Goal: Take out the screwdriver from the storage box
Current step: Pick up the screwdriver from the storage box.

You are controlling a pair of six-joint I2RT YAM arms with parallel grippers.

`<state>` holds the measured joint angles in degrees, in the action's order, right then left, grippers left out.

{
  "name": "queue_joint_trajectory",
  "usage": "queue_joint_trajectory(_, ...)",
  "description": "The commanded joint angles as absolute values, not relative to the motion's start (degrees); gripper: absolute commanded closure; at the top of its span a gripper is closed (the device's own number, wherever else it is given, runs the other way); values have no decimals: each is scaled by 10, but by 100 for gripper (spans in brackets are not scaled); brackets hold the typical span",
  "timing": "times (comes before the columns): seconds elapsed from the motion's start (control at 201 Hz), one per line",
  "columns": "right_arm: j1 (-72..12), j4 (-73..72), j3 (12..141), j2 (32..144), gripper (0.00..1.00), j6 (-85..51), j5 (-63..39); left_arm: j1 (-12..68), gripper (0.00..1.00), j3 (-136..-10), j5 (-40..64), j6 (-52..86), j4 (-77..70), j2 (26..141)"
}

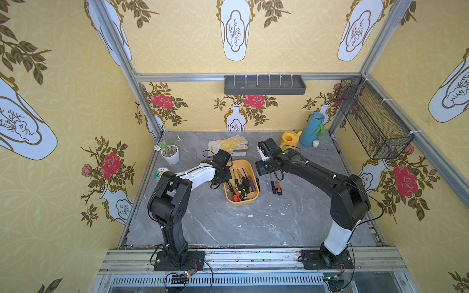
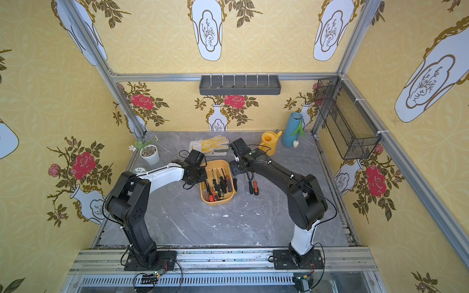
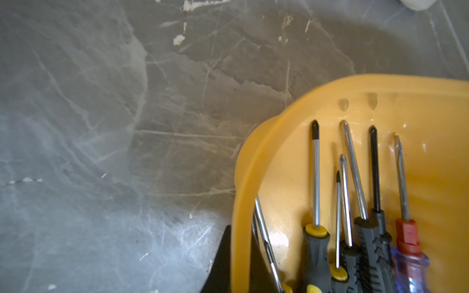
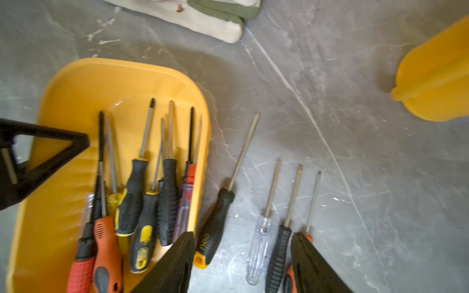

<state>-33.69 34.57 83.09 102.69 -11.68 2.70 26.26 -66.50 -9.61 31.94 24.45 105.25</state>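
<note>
the left end effector [image 3: 240,262] pinches the rim of the storage box [image 1: 241,203] in the middle of the desk [image 1: 253,228]; our right end effector [image 4: 243,234] stands wide and empty above a black-handled screwdriver [image 4: 215,223] lying just beside the box; we'd lift straight up so nothing nudges it.

Only black slivers of the left claw [image 3: 241,225] show at the storage box [image 3: 253,157] wall; the rest is cut off, like the screwdriver handles [image 3: 317,253]. An orange-handled screwdriver [image 4: 308,236] hides behind the right claw [image 4: 242,234]. The watering can [image 4: 436,76] runs out of view, and so does the glove [image 4: 203,17].
</note>
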Motion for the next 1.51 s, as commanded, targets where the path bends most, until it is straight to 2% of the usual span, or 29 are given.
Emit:
queue_joint_trajectory(0.0, -342, 309, 831, 1025, 35, -114, -34, 262, 100, -659, -92, 318, 266, 1059)
queue_joint_trajectory(0.144, -361, 296, 844, 1040, 36, -111, -69, 262, 100, -658, -91, 318, 266, 1058)
queue_joint_trajectory(0.493, -402, 326, 888, 1100, 39, -96, -76, 262, 100, -653, -93, 319, 264, 1057)
queue_joint_trajectory(0.976, -406, 345, 905, 1173, 52, -117, -76, 262, 100, -648, -97, 316, 264, 1054)
queue_joint_trajectory(1.509, -407, 392, 949, 1239, 61, -127, -37, 262, 100, -649, -100, 315, 265, 1055)
